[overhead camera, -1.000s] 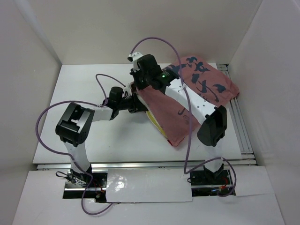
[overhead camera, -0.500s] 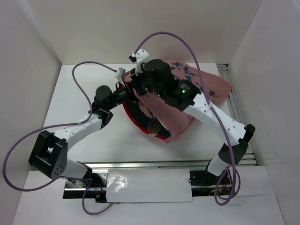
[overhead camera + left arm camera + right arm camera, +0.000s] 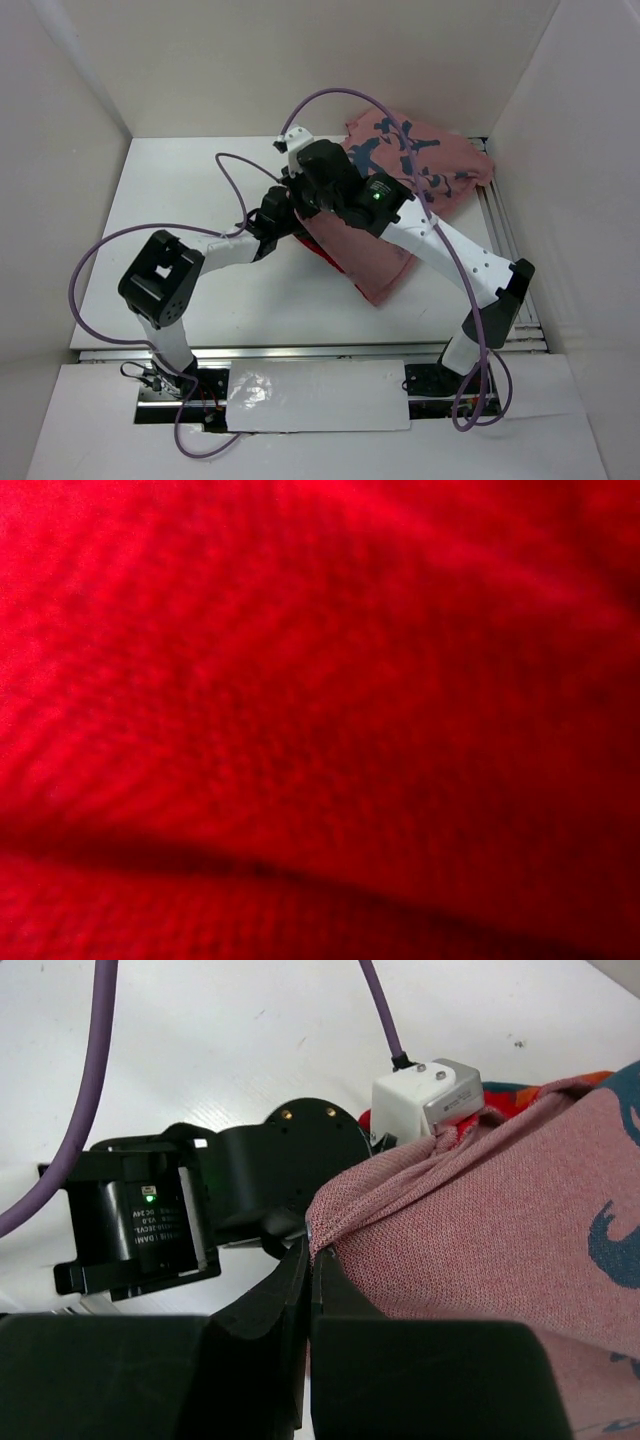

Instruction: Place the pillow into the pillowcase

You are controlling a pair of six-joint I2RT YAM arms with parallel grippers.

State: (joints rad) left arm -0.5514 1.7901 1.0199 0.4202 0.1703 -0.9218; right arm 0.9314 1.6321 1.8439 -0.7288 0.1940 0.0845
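Observation:
The pillowcase lies pink side out, with dark brush marks, from the table's middle to the back right. A strip of its red side shows at its left edge. My right gripper is shut on the pink hem of the pillowcase, holding it up. My left arm's wrist reaches under that lifted edge, and the left gripper is hidden inside the cloth. The left wrist view shows only blurred red fabric close to the lens. The pillow is hidden.
The white table is boxed in by white walls on three sides. A metal rail runs along its right edge. Purple cables loop above both arms. The left arm's black wrist housing sits just left of my right fingers.
The left arm has folded its elbow in from the near left while its wrist stays at the pillowcase opening. The right arm has shifted slightly, and the cloth's far end has spread toward the back right.

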